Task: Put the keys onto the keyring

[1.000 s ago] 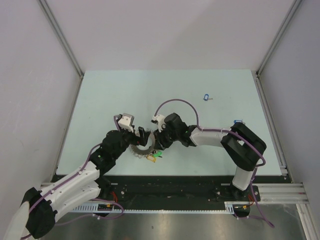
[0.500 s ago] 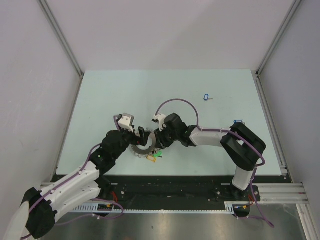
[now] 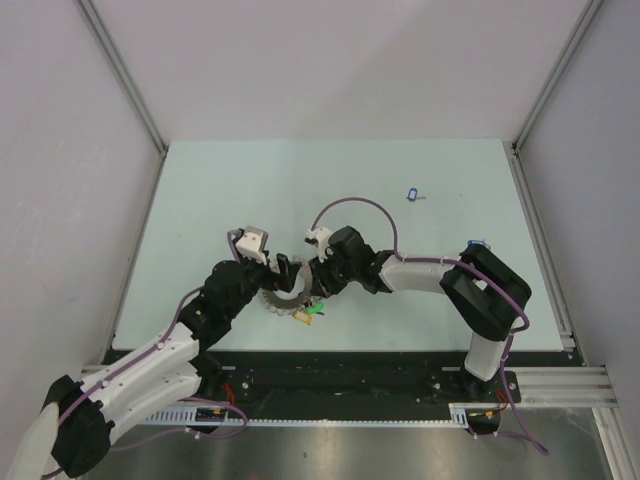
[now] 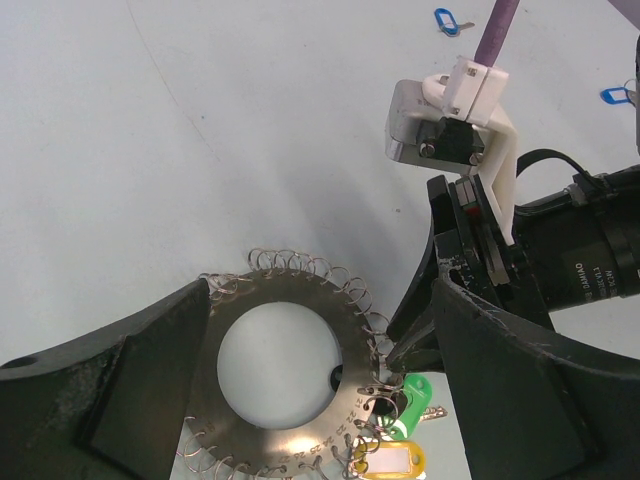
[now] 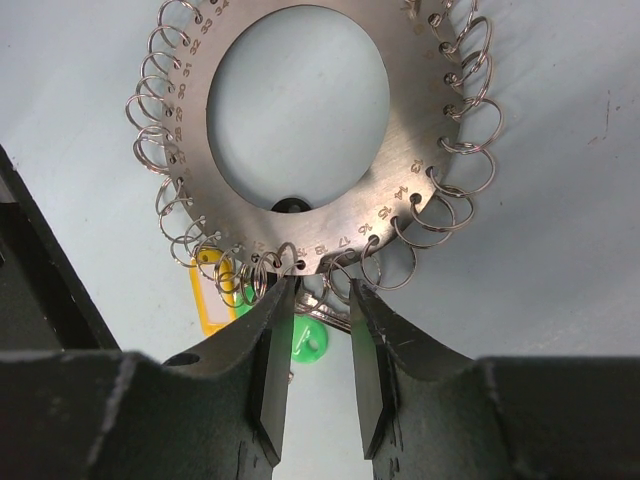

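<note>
From above, hardly anything had shifted in the last second: both arms stayed bunched over the large round silver metal keyring [image 3: 285, 298] at the near edge of the pale green table [image 3: 300, 190]. Two small silver keys with blue rectangular plastic tags [image 3: 411, 194] lay well apart from it, not yet threaded. In the left wrist view, the left gripper [image 4: 322, 290] stood wide open astride the keyring [image 4: 300, 445], whose lower rim was cut off. In the right wrist view, the right gripper [image 5: 317, 290] had narrowed slightly, its jaws a small gap apart at the rim's small wire loops [image 5: 440, 210]. It seemingly pinched nothing, though a yellow plastic tag [image 5: 210, 290] and a green plastic tag [image 5: 305, 345] cluttered that spot.
</note>
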Available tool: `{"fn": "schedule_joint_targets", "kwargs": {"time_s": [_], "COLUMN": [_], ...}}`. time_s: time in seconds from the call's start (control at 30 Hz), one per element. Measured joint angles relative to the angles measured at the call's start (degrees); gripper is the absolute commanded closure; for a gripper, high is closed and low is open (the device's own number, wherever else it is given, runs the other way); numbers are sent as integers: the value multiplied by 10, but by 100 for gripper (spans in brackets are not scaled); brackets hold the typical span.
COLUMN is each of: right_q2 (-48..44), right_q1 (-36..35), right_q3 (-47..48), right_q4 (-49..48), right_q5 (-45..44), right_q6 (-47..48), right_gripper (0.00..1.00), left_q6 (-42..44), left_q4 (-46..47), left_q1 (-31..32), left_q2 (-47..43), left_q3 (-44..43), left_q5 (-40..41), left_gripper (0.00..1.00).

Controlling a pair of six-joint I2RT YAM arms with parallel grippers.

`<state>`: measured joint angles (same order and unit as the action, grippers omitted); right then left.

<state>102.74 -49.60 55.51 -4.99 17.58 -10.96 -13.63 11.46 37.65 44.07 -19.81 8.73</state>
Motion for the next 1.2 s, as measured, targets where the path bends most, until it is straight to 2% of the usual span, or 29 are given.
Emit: {"fn": "schedule_joint_targets", "kwargs": {"time_s": [0.4,0.8,1.2], "right_q2": [-10,-20,12], "right_q1": [-3,3,17], "right_q3": [-1,-7,-8], "right_q4": [6,3,-19], "right_q5": [-26,-27,14], "right_q6": [5,3,-3], "right_gripper": [64,76,78], "left_q6": [0,-1,-1], "left_q4": [0,0,0], "left_q1": [0,0,0], "left_q2": [0,0,0], "left_q3": [0,2,3], "left_q5": [0,0,-1], "left_gripper": [4,4,4]}}
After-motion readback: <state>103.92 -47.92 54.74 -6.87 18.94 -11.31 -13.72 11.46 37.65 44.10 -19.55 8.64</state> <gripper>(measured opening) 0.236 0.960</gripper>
